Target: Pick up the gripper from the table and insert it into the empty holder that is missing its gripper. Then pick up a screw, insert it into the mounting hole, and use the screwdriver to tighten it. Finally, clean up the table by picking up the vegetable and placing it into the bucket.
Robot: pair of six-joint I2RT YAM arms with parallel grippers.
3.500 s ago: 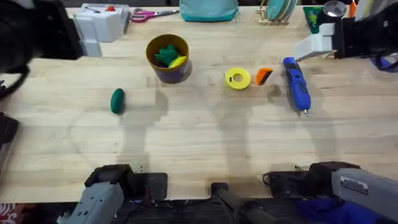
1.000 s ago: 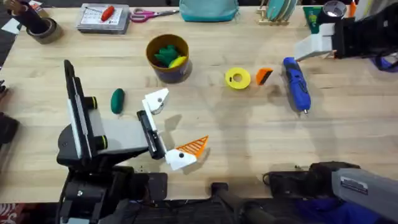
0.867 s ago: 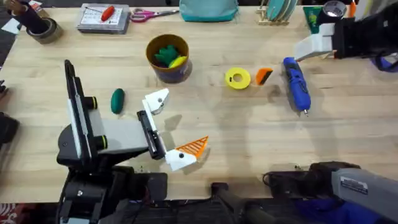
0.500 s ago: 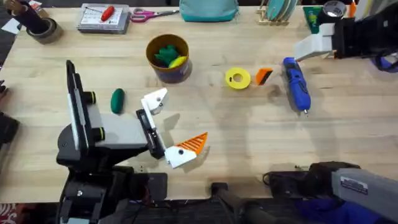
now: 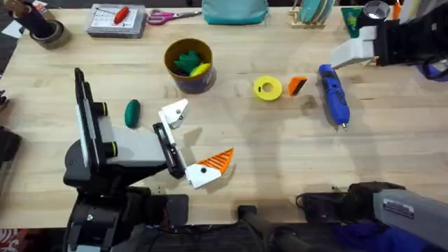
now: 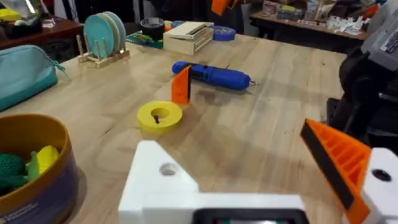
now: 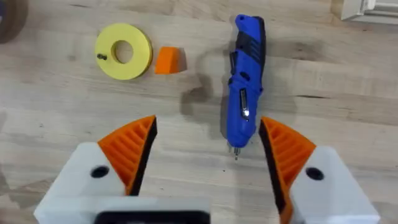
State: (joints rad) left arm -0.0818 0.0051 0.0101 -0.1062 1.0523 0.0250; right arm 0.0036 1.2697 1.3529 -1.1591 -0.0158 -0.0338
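**Overhead view.** The left arm lies low at the lower left of the frame, its left hand point(image 5: 190, 143) spread open. One side is the holder point(image 5: 174, 113), a plain white mount lacking its orange part; the other carries an orange ribbed finger point(image 5: 218, 160). The arm appears parked in this pose so that the bare mount is presented for fitting. A small orange wedge sits on the worktop point(image 5: 231, 150) at upper right of centre, between a flat yellow ring point(image 5: 267, 88) and the screwdriver point(image 5: 334, 95). The vegetable point(image 5: 132, 113) lies at centre left, just beside the left arm; the bucket point(image 5: 189, 66), already containing green and yellow toys, stands above it. The right arm reaches in at the upper right edge, a white mount point(image 5: 353, 52) showing.

**Left wrist view.** The white holder point(image 6: 163, 180) with its empty mounting hole occupies the lower centre; the ribbed finger point(image 6: 336, 158) is at lower right. Beyond stand the ring point(image 6: 160, 116), the wedge point(image 6: 181, 84) on edge and the screwdriver point(image 6: 212, 74).

**Right wrist view.** The right hand point(image 7: 208, 149) hangs wide open above the worktop, its orange pads point(image 7: 132, 147) well apart and holding nothing. The wedge point(image 7: 166, 60) lies at upper left of centre, just beside the ring point(image 7: 123, 51); the screwdriver point(image 7: 245, 94) is near the right-hand pad. The pose suggests a pick-up approach not yet aligned with the wedge.
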